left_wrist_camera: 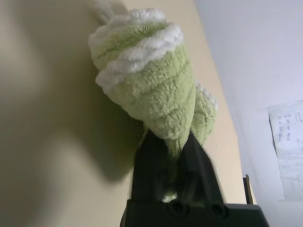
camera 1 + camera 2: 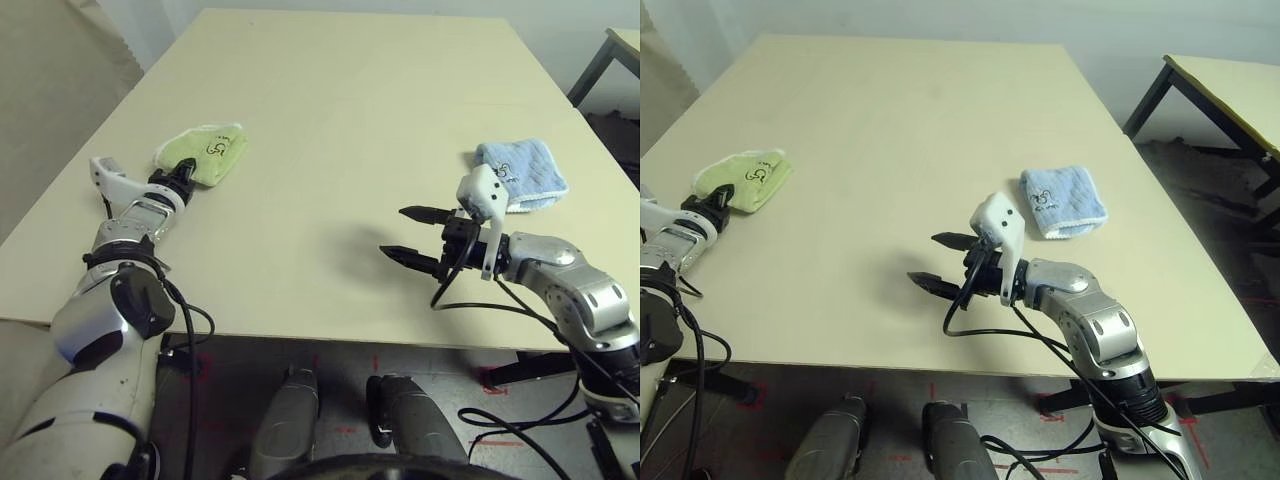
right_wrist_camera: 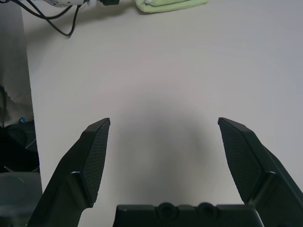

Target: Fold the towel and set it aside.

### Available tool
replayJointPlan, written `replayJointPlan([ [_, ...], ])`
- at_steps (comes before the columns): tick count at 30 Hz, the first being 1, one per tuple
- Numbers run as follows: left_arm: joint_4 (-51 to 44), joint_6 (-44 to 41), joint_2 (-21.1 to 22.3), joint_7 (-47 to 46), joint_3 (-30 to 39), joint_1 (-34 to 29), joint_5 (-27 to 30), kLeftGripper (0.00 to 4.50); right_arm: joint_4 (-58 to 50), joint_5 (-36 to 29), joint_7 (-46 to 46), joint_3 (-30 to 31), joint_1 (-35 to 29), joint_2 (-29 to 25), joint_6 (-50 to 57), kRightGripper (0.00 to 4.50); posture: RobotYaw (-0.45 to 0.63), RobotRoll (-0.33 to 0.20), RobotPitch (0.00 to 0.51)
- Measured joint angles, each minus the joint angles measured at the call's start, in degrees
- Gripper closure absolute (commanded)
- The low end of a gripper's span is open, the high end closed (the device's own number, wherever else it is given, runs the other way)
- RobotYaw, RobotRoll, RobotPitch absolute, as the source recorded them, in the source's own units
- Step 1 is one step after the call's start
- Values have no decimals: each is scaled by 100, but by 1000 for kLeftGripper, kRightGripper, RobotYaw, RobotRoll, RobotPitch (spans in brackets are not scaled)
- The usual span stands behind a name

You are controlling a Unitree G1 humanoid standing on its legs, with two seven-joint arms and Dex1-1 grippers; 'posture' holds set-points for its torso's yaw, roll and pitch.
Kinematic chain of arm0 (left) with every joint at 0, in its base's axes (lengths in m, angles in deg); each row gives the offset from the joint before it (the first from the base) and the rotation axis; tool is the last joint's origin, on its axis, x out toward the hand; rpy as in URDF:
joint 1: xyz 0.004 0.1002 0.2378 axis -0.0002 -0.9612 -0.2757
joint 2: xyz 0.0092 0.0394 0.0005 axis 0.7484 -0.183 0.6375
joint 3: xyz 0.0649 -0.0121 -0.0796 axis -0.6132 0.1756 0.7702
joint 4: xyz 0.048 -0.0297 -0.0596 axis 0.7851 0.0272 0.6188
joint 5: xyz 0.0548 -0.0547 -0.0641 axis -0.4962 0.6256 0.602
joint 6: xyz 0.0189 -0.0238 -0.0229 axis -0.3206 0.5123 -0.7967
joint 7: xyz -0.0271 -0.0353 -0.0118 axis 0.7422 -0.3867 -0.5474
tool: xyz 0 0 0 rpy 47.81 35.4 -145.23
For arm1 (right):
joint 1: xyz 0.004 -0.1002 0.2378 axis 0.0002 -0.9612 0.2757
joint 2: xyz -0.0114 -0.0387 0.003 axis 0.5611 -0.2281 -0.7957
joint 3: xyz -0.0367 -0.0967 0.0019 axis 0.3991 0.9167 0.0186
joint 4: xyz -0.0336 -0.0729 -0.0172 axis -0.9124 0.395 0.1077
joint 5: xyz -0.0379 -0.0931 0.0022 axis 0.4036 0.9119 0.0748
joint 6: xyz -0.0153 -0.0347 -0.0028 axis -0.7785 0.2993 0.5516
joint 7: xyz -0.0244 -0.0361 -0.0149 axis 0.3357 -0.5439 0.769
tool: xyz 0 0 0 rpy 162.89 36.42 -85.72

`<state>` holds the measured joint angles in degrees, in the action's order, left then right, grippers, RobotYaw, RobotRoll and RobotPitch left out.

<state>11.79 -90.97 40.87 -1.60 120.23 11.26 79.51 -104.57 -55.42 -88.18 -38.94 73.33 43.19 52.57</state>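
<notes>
Though folded, green towel lies lumpy.

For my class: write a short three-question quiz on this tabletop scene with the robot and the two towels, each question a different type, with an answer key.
1. True or false: the green towel lies unfolded and flat across the table.
2. Which gripper has cloth between its fingers? A) left gripper B) right gripper C) both
3. Fill in: the blue towel lies on the robot's ____ side of the table.

Key
1. False: it is folded into a small bundle near the table's left edge.
2. A: the left fingers have green cloth between them; the right stands wide open over bare table.
3. right
</notes>
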Motion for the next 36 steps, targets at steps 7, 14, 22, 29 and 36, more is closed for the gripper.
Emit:
replayJointPlan([
  [7,-3,-160,19,228,-107,-19,-28,501,138,8,-147,0,55,-62,-109,0,43,0,126],
  [14,-143,-416,-28,237,-86,-196,27,24,180,26,-119,-6,55,-60,-146,0,33,0,124],
  [22,-1598,-1245,-41,-114,202,-1280,595,24,268,167,607,-620,33,62,-334,0,20,0,134],
  [29,-4968,-2508,-553,-1003,287,-3212,1142,24,383,353,1547,-1458,-335,393,-761,0,33,0,143],
  [36,-6445,-1456,311,-514,-1088,-4630,-291,24,488,591,2283,-2061,-875,744,-1546,0,56,0,150],
])
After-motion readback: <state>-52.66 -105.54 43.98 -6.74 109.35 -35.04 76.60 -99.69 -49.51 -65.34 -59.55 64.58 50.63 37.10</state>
